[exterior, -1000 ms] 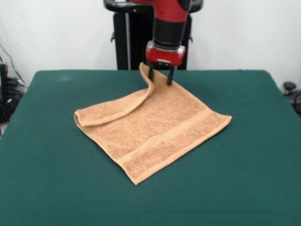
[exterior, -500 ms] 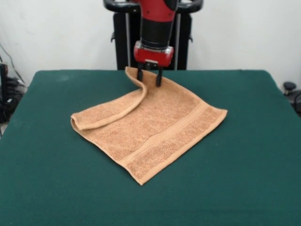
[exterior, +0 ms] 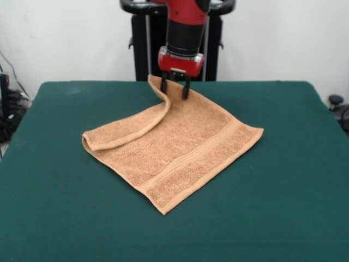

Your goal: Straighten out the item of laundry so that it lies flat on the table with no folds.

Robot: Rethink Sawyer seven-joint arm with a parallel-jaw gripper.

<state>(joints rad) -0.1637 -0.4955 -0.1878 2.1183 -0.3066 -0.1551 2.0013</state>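
The orange-tan towel [exterior: 180, 147] lies on the dark green table [exterior: 283, 191] as a diamond, one corner toward the camera. Its left edge is folded over in a long roll from the left corner up to the far corner. The far corner [exterior: 154, 82] stands up off the table. My gripper [exterior: 174, 90] comes down from the red arm onto this far corner. Its two dark fingers [exterior: 163, 86] stand on either side of the raised cloth but do not hold it. A woven band stripe runs along the towel's near right edge.
The robot's black pedestal [exterior: 147, 49] stands behind the table's far edge. Cables and dark gear [exterior: 8, 109] lie off the table's left side, and a dark knob [exterior: 335, 101] sits off the right side.
My gripper moved left with the far corner, dragging the whole towel a little left. In the last half second it shifted only slightly right and up, and the towel stayed put.
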